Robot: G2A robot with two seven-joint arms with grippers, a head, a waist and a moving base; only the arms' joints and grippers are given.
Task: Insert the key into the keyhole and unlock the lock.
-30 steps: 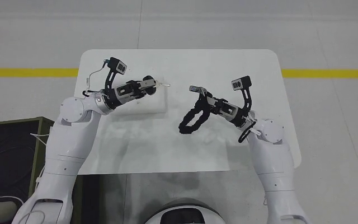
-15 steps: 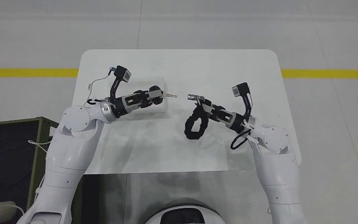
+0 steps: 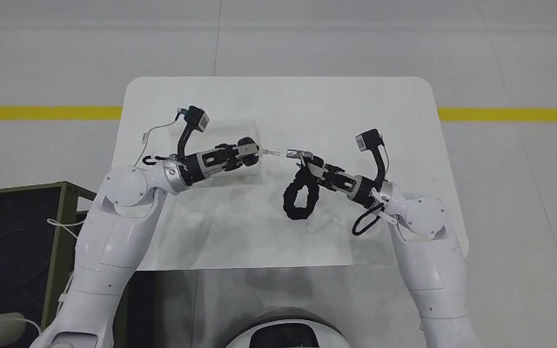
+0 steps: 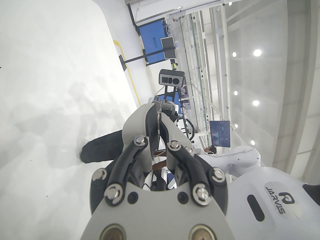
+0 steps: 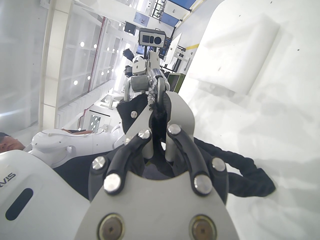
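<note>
The left fingers point(image 4: 136, 123) are pinched tight on the key point(image 4: 158, 121). Its blade points across at the lock point(image 3: 293, 155), just beside it, above the surface point(image 3: 365, 104). The right fingers point(image 5: 181, 118) are clamped on the lock's black cable point(image 3: 298, 193), which droops in a loop. I'd say the lock could swing, so hold it steady, square the blade to the keyhole, then ease in slowly. I can't make out the keyhole itself.

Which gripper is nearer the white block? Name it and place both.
Left. The left gripper, shut on the key, hangs over one end of the white block; the right gripper, shut on the lock, is beyond that end, clear of it.
</note>
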